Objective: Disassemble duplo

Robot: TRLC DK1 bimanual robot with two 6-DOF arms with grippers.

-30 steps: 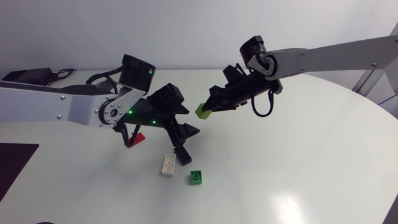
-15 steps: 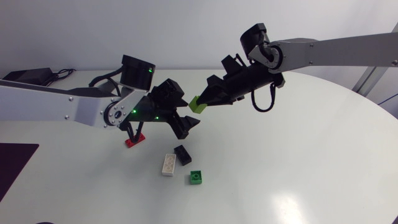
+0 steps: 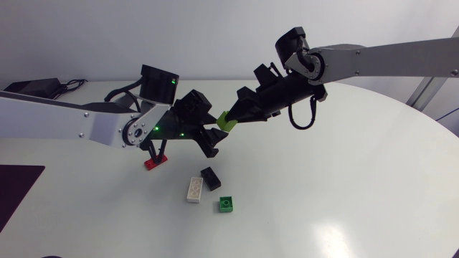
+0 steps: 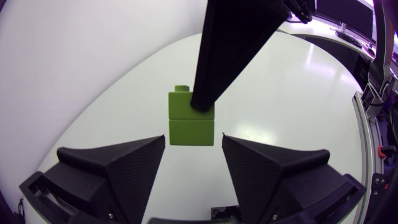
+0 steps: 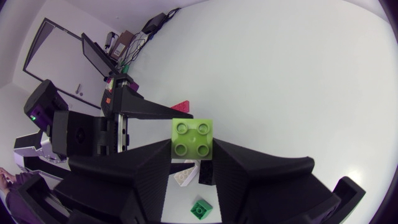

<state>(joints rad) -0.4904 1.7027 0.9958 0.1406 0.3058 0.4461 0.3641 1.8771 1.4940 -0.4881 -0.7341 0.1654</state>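
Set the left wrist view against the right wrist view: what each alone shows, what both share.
Left wrist only: the seam across the lime duplo, marking two stacked bricks, and the gaps between it and the open fingers of the left gripper. Right wrist only: its four top studs, plus red brick, white brick and green brick on the table. Both: the right gripper shut on the lime duplo.

Brick stack (image 3: 227, 121) in right end effector (image 3: 232, 118), left end effector (image 3: 214, 141) just beside.
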